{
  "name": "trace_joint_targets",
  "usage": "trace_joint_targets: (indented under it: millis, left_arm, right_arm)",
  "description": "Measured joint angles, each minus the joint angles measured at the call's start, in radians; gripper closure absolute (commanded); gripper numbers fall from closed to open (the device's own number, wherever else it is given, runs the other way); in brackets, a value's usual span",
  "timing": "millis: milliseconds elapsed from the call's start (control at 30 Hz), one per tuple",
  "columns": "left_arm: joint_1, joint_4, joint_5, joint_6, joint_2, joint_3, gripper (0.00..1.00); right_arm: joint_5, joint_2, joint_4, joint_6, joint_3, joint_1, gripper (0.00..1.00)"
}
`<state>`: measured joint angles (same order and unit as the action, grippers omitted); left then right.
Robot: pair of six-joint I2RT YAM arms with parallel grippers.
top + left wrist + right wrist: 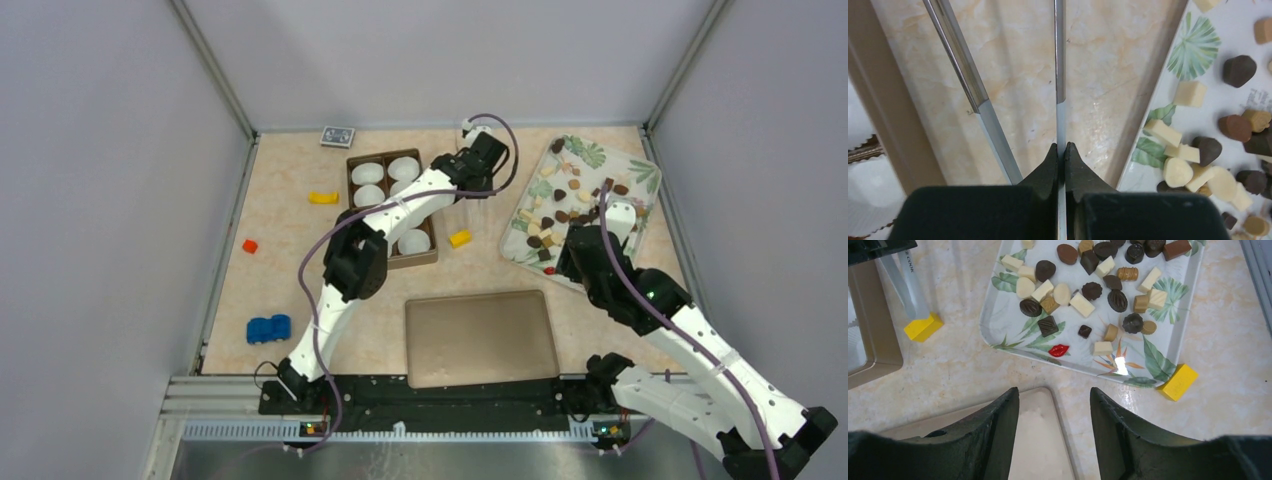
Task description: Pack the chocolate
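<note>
On the leaf-printed tray [998, 315] at the table's right side, the chocolate [1082, 305] lay loose in dark, brown and cream pieces. The left gripper [1061, 147] was pinched tight on 1 metal arm of the tongs [1060, 75], between the box [878, 100] and the tray. The right gripper [1054, 392] hung half-spread and empty over the near edge of the tray.

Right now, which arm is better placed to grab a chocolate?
Probably right: the right gripper, jaws open and empty, faces the chocolate on the tray; the left gripper is shut on tongs.
</note>
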<state>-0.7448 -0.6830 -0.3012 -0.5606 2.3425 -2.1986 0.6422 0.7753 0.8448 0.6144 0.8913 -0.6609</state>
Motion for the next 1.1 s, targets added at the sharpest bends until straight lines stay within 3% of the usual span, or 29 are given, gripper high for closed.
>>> trace_joint_targets:
  millis: [233, 667, 733, 800, 833, 933, 1100]
  left_arm:
    - [0.002, 0.087, 0.034, -0.140, 0.040, 0.006, 1.00]
    - [0.025, 0.179, 0.147, -0.307, 0.040, 0.200, 0.99]
    - [0.020, 0.178, 0.152, -0.321, 0.040, 0.218, 0.78]
    - [0.016, 0.180, 0.159, -0.322, 0.037, 0.218, 0.49]
    - [0.014, 0.177, 0.170, -0.327, 0.037, 0.218, 0.42]
    - [0.005, 0.163, 0.193, -0.331, 0.031, 0.218, 0.34]
    - [-0.011, 0.118, 0.201, -0.301, -0.016, 0.233, 0.33]
  right_arm:
    - [-0.005, -0.001, 0.048, 0.049, 0.000, 0.000, 0.46]
    - [-0.008, -0.036, 0.087, 0.090, 0.000, 0.000, 0.46]
    - [-0.011, -0.035, 0.086, 0.098, -0.002, 0.000, 0.45]
    - [-0.013, -0.035, 0.083, 0.104, -0.002, 0.000, 0.42]
    - [-0.015, -0.035, 0.080, 0.105, -0.002, 0.000, 0.40]
    - [-0.021, -0.034, 0.064, 0.107, -0.016, 0.000, 0.35]
    - [-0.051, 0.000, 0.012, 0.100, -0.029, 0.000, 0.33]
